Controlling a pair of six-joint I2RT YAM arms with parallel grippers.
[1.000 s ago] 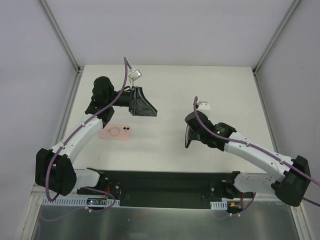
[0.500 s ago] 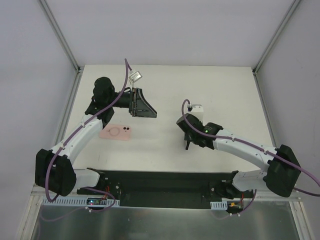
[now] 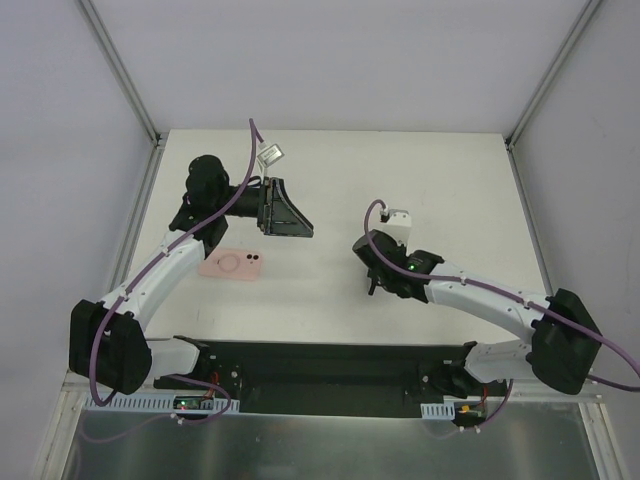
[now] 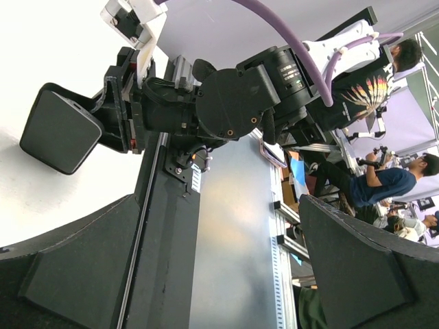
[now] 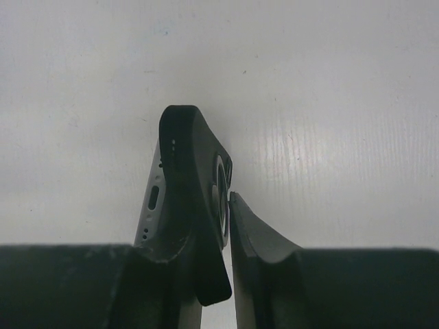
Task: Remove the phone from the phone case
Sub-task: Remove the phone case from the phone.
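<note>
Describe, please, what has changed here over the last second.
The right gripper, clamping the slim black phone, rotated and shifted slightly left, turning the phone edge-on to the overhead camera. The pink rounded phone and the raised, open left gripper stayed put.

Second phone (image 3: 231, 264): pink, rounded rectangle, flat on the table, left of centre, back face up. Circular ring mark at mid-back, camera at its right end. Well apart from the phone.

Phone (image 5: 185, 171): dark body, paler bottom edge with port and speaker holes. Stood on edge, slightly tilted, pinched between the right gripper (image 5: 223, 236) fingers.
</note>
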